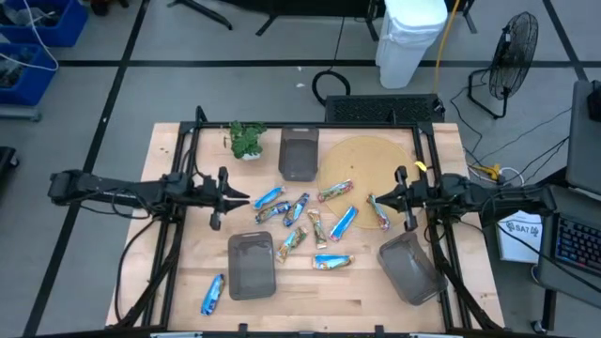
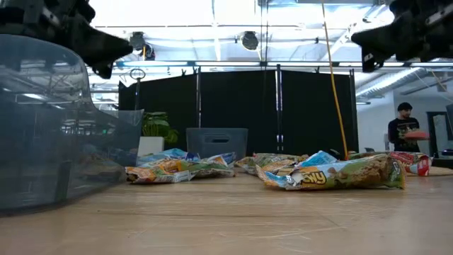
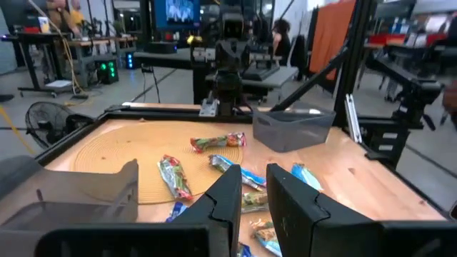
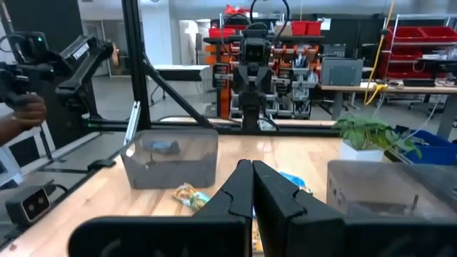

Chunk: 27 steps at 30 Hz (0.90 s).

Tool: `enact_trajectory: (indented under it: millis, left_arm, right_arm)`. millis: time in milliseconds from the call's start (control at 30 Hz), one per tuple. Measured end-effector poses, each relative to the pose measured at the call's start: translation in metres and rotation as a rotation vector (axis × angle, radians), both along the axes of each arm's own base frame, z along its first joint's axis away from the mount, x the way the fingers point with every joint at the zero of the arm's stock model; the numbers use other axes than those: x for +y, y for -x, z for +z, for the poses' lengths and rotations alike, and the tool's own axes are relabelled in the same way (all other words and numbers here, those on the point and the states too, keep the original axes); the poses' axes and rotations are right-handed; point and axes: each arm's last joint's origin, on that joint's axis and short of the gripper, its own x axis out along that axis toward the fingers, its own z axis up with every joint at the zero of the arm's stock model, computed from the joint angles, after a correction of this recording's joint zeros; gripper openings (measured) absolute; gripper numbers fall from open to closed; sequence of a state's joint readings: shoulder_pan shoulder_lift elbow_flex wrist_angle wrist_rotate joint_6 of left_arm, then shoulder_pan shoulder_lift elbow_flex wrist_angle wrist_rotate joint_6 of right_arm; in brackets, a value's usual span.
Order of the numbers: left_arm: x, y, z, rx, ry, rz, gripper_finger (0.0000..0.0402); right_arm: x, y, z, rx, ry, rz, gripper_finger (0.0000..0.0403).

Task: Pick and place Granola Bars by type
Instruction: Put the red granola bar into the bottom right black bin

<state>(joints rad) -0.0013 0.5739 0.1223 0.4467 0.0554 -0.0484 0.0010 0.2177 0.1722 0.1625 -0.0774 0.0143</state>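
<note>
Left wrist view shows the left gripper [image 3: 255, 187] with its fingers drawn nearly together, a narrow slit between them and nothing pinched; in the right wrist view the right gripper [image 4: 252, 184] has its fingers pressed fully together, also empty. Both hover above the table [image 1: 376, 286], facing each other across the scatter of Granola Bars [image 1: 305, 223], which lie loose in the middle between the two arms, several touching or overlapping. One blue bar [image 1: 212, 294] sits apart near the front edge, left of the front bin [image 1: 251, 265]. A tilted bin [image 1: 409, 268] rests at the right front and a third bin [image 1: 299, 155] at the back beside a small plant [image 1: 246, 139]; all look free of bars from above. The likely trouble: neither gripper is spread enough to straddle a bar, so a descent now would push or crumple a wrapper. The crowding also risks catching two bars of different type at once. The wrappers look slick and could slip, and both arms reaching the same cluster could collide.
</note>
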Motion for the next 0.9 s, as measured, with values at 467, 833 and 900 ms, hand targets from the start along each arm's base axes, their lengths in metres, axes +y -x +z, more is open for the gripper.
enact_trajectory:
  millis: [467, 833, 900]
  left_arm:
    - [0.001, 0.007, -0.033, 0.059, 0.051, 0.03, 0.0074]
    - [0.001, 0.008, -0.037, 0.099, 0.045, 0.028, 0.0074]
    - [0.001, 0.008, -0.037, 0.098, 0.042, 0.028, 0.0074]
  right_arm:
    - [-0.002, -0.001, -0.016, -0.07, -0.005, -0.058, 0.0]
    - [-0.004, -0.002, -0.031, 0.078, -0.045, -0.141, 0.0]
    - [-0.005, -0.002, -0.033, 0.104, -0.094, -0.19, 0.0]
